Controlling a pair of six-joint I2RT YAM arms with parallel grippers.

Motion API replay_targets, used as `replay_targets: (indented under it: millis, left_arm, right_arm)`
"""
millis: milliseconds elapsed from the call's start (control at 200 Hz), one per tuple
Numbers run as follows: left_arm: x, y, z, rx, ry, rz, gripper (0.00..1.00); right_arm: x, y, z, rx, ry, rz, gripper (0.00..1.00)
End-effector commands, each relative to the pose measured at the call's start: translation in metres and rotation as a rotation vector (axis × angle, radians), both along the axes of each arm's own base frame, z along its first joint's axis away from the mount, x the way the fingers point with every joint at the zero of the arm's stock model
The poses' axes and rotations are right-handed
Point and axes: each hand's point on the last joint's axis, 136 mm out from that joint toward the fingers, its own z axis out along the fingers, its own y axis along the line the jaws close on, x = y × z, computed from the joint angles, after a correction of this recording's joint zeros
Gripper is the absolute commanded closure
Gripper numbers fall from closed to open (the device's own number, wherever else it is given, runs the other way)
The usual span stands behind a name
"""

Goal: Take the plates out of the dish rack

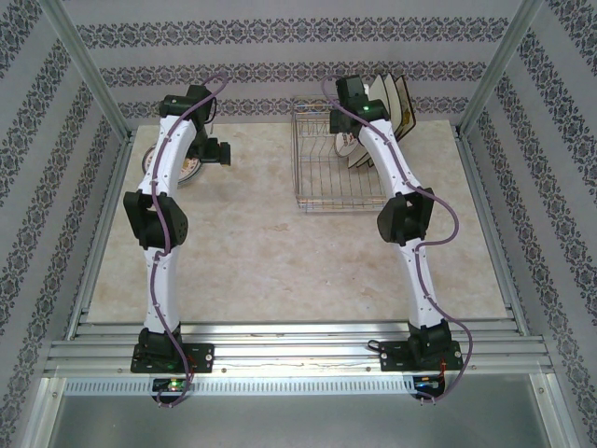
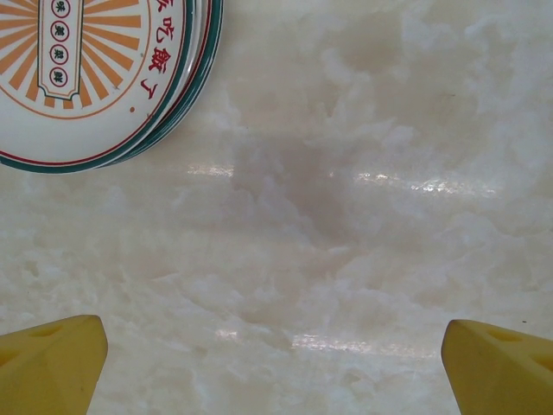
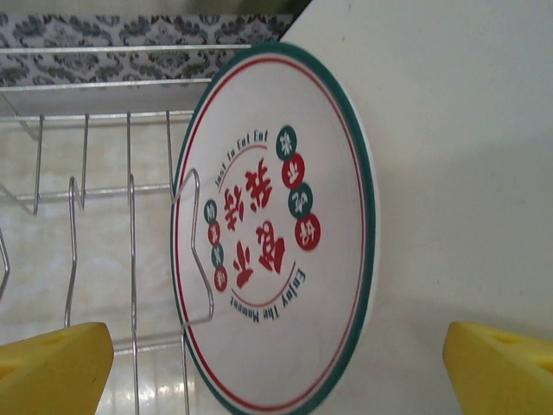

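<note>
While jaws gape, right arm (image 1: 392, 163) over dish rack (image 1: 322, 182); left arm (image 1: 168, 163) bent

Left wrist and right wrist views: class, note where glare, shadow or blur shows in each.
Left wrist view: bright glare streaks on the marble table, a soft grey shadow at its middle, print on the stacked plates crisp. Right wrist view: lettering on the round plate sharp, the dish rack wires clear, a faint glare patch low on the table.

Open across centre and near side of the cream marbled tabletop (image 1: 270, 252). Blocked far right by a silver wire dish rack (image 1: 326, 177) of upright white plates (image 3: 285, 225), far left by stacked round green-rimmed plates (image 2: 86, 86).
</note>
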Motion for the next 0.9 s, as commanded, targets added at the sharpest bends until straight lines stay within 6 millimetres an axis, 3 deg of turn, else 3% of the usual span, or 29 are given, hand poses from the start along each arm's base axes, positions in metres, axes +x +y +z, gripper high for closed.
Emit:
replay_targets:
  millis: [0,305,365,555,899]
  left_arm:
    - [-0.008,0.003,0.0,0.003,0.041,-0.015,0.0]
    - [-0.002,0.016,0.003,0.016,0.018,-0.017,0.0]
    - [-0.002,0.017,0.004,0.013,0.016,-0.011,0.0]
    - [0.0,0.017,0.003,0.003,0.011,-0.008,0.0]
    - [-0.003,0.018,0.002,0.003,0.026,-0.007,0.0]
  right_arm:
    - [0.019,-0.001,-0.004,0.058,-0.061,-0.019,0.02]
    - [0.036,0.016,-0.039,0.154,-0.056,-0.006,0.06]
    - [0.037,0.017,-0.041,0.161,-0.057,-0.004,0.13]
    - [0.038,0.018,-0.033,0.171,-0.078,-0.009,0.46]
    - [0.032,0.024,0.0,0.178,-0.123,0.004,0.87]
